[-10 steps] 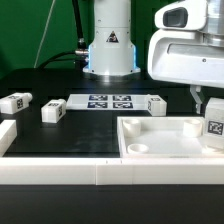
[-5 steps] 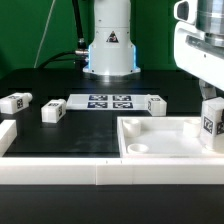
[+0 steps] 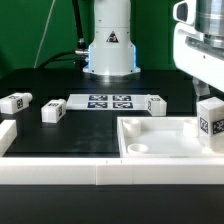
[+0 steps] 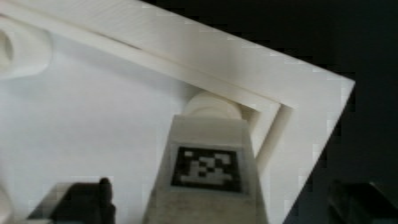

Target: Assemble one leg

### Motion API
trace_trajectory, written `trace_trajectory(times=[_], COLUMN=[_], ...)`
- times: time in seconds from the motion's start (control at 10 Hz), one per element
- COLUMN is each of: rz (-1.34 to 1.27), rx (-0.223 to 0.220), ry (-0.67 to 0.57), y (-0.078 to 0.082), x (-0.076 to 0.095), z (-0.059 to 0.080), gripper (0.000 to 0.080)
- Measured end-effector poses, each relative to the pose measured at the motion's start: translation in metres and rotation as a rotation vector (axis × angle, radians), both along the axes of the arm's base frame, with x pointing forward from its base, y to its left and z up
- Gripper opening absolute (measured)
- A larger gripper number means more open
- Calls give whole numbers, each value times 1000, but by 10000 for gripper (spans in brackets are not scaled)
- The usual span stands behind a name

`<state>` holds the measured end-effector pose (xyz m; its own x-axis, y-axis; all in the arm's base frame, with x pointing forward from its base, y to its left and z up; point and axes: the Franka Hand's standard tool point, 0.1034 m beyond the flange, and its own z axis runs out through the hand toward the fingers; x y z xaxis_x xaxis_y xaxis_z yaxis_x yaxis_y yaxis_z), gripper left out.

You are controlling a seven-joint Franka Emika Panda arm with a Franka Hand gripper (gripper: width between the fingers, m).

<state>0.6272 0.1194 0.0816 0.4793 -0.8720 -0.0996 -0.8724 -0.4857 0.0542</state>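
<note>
Wrist view: leg [image 4: 210,160] between the fingers [image 4: 84,200] of the hand [image 4: 217,205], a gap at each side, so spread and gripping nothing; wall of the white tray [image 4: 231,60] and round corner hole [image 4: 210,103] just beside. Exterior view: leg [image 3: 210,122] upright at 3 o'clock of the white tray, near picture edge. Bare bench [image 3: 90,135] toward 9 o'clock; other legs [image 3: 53,111] and marker board [image 3: 108,101] from 9 to 12 o'clock, well apart.

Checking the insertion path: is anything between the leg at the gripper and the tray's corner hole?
Nothing visible. In the wrist view the leg, between the fingers of the gripper, runs straight to the corner hole of the tray.
</note>
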Motion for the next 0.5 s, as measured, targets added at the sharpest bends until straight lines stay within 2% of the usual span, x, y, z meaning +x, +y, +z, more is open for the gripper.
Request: trace_trajectory(times=[0.3,0.5], rz=[362,503], rx=[33,46], ry=[-26,-34], y=[-2,-2], x=[1,1], z=[0,-1], gripper=[645,649])
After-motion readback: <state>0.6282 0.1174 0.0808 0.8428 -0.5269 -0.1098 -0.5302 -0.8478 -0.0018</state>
